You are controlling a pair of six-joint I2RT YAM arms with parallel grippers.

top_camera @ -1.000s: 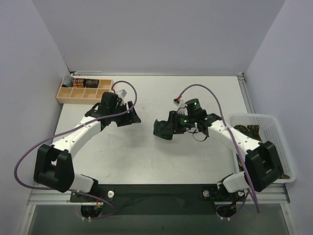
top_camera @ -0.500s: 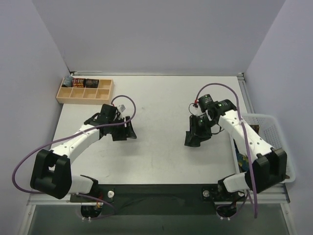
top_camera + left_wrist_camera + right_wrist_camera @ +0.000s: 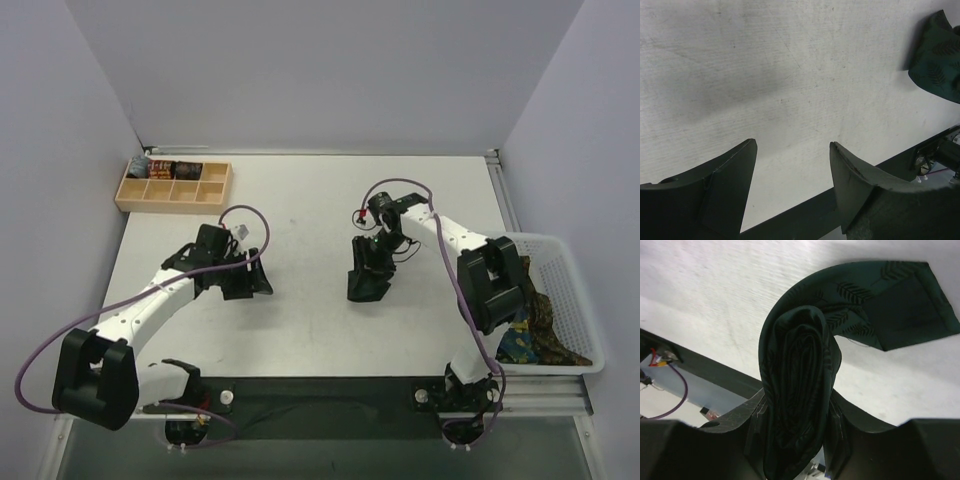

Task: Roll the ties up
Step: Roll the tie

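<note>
– As we read it from above, the pale table (image 3: pixel 320 190) carries everything. What is biggest on it?
– We note the white basket (image 3: pixel 592 310) at the right edge. A brown patterned tie (image 3: pixel 550 320) and a blue and yellow tie (image 3: pixel 512 346) are heaped inside. Next comes the wooden tray (image 3: pixel 172 193) at the far left corner, with small dark things (image 3: pixel 165 168) in its back row; we cannot tell what they are.
– Grippers?
– We log the left gripper (image 3: pixel 792 145) over bare table left of centre, jaws spread wide, nothing between them. The right gripper (image 3: pixel 367 278) sits right of centre, jaws clamped on the dark green tie (image 3: pixel 796 385).
– Which way does that tie point, and how does its long axis run?
– From the right wrist we see the roll end-on. It is a flattened oval coil, and its long side runs straight out from between the fingers (image 3: pixel 855 422). The free tail peels off the far end of the coil, arcs over and runs to the right in that view. It finishes in the broad end, which hangs just above the table.
– Look of it?
– Dark green cloth with a darker fern-leaf print, and plain lining showing on the turned-over broad end. We also catch a leaf-printed piece of it at the top right of the left wrist view.
</note>
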